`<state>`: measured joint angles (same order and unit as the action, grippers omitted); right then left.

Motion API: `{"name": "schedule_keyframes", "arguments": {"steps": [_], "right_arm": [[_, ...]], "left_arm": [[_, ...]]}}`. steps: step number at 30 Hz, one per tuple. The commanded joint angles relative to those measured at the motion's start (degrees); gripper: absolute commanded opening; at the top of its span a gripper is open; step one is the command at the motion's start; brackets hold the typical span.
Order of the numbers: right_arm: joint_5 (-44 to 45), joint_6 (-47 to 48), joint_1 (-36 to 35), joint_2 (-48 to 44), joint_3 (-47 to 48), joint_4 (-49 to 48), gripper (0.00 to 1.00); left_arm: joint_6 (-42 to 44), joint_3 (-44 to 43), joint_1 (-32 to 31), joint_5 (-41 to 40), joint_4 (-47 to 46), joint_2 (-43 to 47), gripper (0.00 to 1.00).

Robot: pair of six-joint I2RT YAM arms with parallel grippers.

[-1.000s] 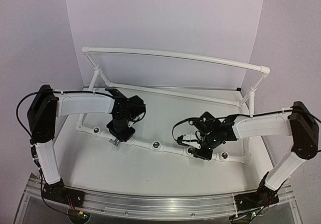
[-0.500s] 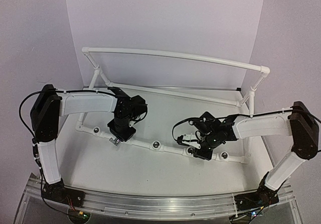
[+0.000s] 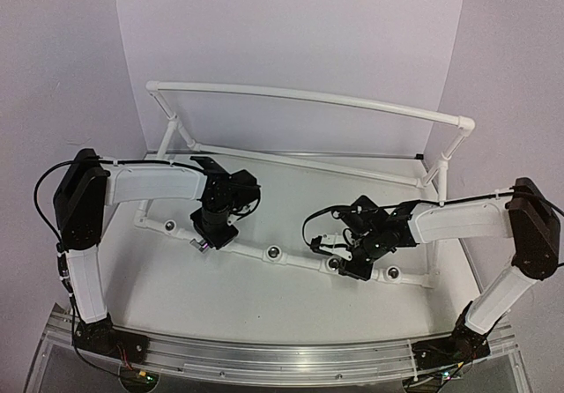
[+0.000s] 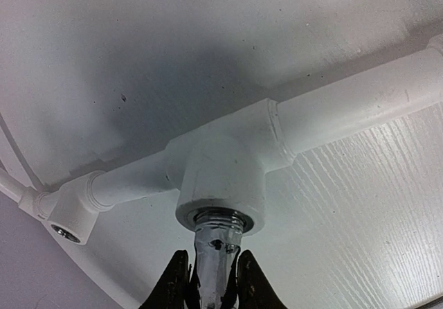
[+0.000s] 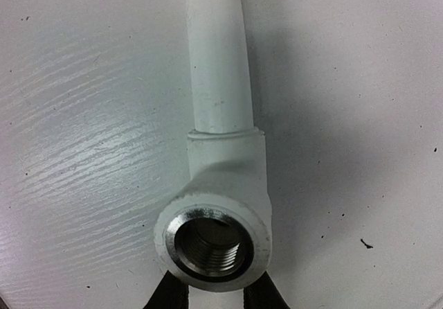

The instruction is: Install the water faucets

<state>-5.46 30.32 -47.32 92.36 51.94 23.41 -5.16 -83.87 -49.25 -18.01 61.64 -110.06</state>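
From above, your left gripper [image 3: 209, 233] and right gripper [image 3: 351, 265] rest on the white pipe frame [image 3: 273, 254].

Left wrist: fingers [image 4: 173, 288] clamp a faucet [image 4: 216, 243], its stem entering a socket [image 4: 221, 184]. You're threading it in, so turn it squarely.

Right wrist: fingers [image 5: 168, 296] flank an empty socket [image 5: 210, 243]. You cannot tell if they pinch it.

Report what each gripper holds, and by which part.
Left gripper: a water faucet, pinched on its stem just below the tee socket. Right gripper: flanks an empty socket; a grip cannot be told.
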Motion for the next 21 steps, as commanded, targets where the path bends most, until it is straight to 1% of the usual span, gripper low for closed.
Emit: {"name": "schedule_keyframes", "arguments": {"steps": [1, 7, 11, 21], "right_arm": [[-3.2, -1.2, -0.3, 1.6, -1.7, 1.6, 0.25], [-3.3, -1.3, -0.3, 1.5, -1.7, 1.6, 0.25], [-3.3, -1.3, -0.2, 1.2, -1.8, 1.7, 0.25], [-3.5, -1.2, -0.3, 1.1, -1.8, 1.7, 0.24]], "left_arm": [[4.2, 0.5, -0.4, -4.8, -6.7, 0.9, 0.0], [12.2, 2.2, -3.8, -12.2, -9.5, -0.2, 0.0], [16.4, 2.5, -4.2, -13.0, -10.1, -1.1, 0.0], [29.2, 8.5, -6.8, -16.8, -15.6, 0.5, 0.0]]}}
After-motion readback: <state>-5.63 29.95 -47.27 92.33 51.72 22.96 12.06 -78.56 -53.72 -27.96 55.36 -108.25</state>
